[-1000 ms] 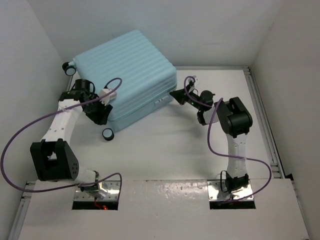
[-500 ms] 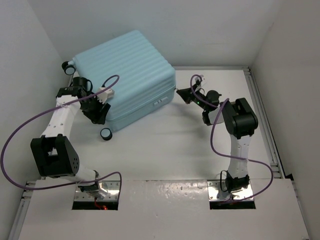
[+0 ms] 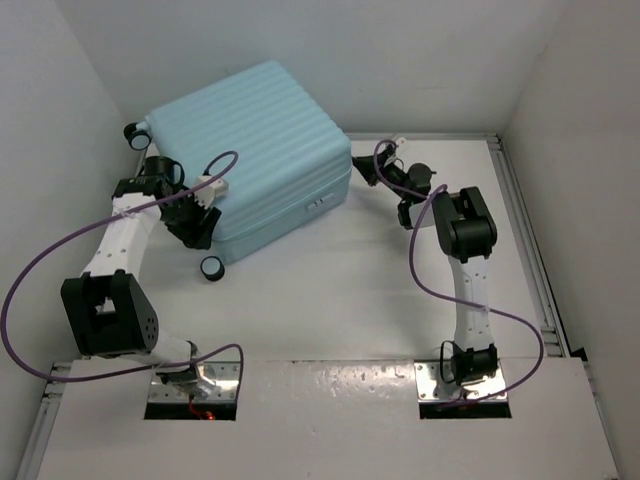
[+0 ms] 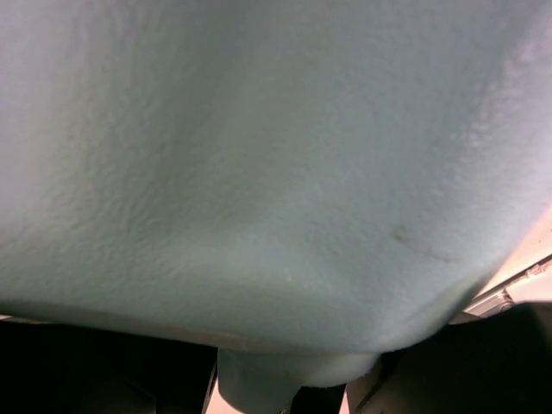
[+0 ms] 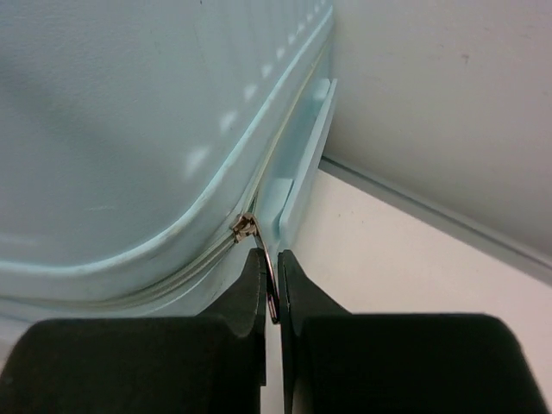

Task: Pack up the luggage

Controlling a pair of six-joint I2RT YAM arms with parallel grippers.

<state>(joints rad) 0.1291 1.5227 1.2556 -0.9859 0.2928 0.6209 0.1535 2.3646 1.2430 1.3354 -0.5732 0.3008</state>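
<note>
The luggage [image 3: 250, 140] lies flat on the tabletop [image 3: 330, 300] at its far left, against the back wall, ribbed shell up and both halves closed, so whatever is inside is hidden. Two black wheels [image 3: 213, 267] show along its left end. The right claw [image 5: 271, 263] is pinched tight on the metal ring of the zipper pull [image 5: 250, 235] at the luggage's right-hand corner. The left claw [image 3: 200, 215] presses against the near-left side of the shell; its jaws stand a little over half open.
</note>
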